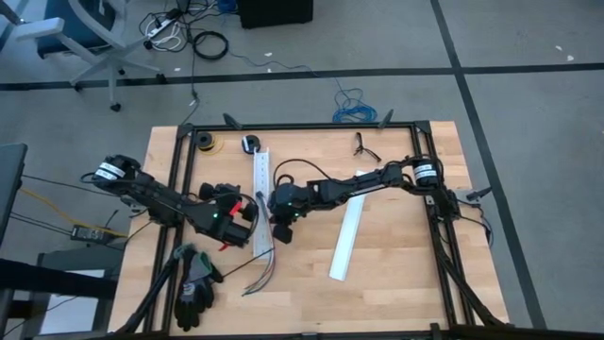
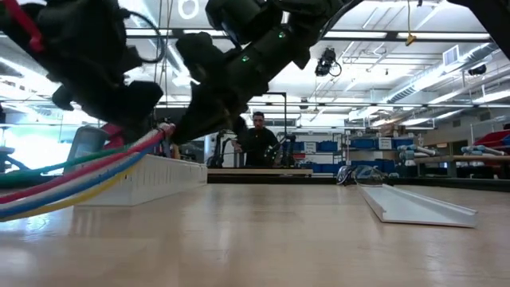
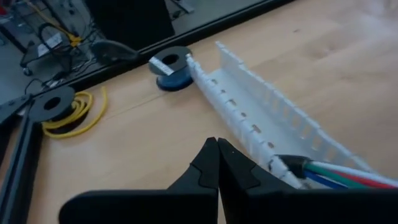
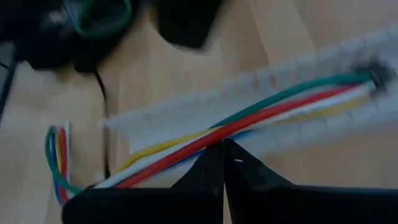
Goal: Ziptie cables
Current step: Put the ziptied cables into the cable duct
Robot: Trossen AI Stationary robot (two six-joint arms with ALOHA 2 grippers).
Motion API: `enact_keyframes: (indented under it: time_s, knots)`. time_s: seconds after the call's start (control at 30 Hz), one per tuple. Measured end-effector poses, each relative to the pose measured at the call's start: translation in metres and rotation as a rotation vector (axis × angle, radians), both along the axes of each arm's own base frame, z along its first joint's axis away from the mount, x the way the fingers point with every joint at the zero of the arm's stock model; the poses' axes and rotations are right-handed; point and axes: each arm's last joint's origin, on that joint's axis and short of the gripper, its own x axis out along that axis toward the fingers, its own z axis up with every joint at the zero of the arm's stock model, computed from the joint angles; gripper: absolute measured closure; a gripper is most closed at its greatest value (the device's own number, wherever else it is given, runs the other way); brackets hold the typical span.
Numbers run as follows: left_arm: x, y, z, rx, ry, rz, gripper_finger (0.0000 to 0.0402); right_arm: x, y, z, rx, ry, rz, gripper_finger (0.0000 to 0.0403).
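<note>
The cables (image 4: pixel 249 121), a bundle of green, red, white and yellow wires, lie in and along the slotted white channel (image 1: pixel 261 194) on the left half of the table (image 1: pixel 396 283), and their loose ends curl out past the channel's near end toward the table's front edge. The right end effector (image 4: pixel 222 144) sits directly over the bundle with its tips closed tight against each other just above the red wire; whether they pinch a wire cannot be made out. The left end effector (image 3: pixel 217 144) is just beside the channel on its left, and its fingers are likewise closed together with nothing between them, while the cables run past its tip inside the channel wall. The left arm reaches in from the table's left edge, stretched low toward the centre; the right arm reaches in from the right edge, extended across the middle, so the two heads nearly meet at the channel. A second white strip (image 1: pixel 345 238) lies well apart toward the right, and a pair of dark gloves (image 1: pixel 195 281) rests near the front left corner.
</note>
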Motion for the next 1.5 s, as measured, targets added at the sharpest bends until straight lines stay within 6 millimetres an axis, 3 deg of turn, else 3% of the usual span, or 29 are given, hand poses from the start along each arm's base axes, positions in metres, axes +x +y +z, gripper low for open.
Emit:
enact_keyframes:
  time_s: [0.2,0.53,0.8,1.1,1.27,1.5]
  knots:
    - [0.007,-0.003,0.007,-0.036,0.018,-0.024,0.0396,-0.011,0.001,0.008,-0.046,0.082,-0.038,0.0403]
    - [-0.007,-0.012,0.005,-0.137,0.074,0.003,0.0396,-0.029,0.013,0.010,-0.138,0.231,-0.061,0.0403]
    - [0.001,-0.031,-0.011,-0.374,0.043,-0.098,0.0396,-0.041,0.026,0.006,-0.187,0.353,-0.053,0.0403]
    - [0.018,-0.045,-0.040,-0.513,0.024,-0.151,0.0396,-0.081,0.047,0.016,-0.425,0.595,-0.160,0.0403]
    - [0.037,-0.055,-0.047,-0.540,-0.092,-0.240,0.0396,-0.104,0.050,0.014,-0.420,0.629,-0.236,0.0403]
    - [0.065,-0.058,-0.051,-0.549,-0.195,-0.309,0.0396,-0.152,0.056,-0.003,-0.356,0.610,-0.395,0.0403]
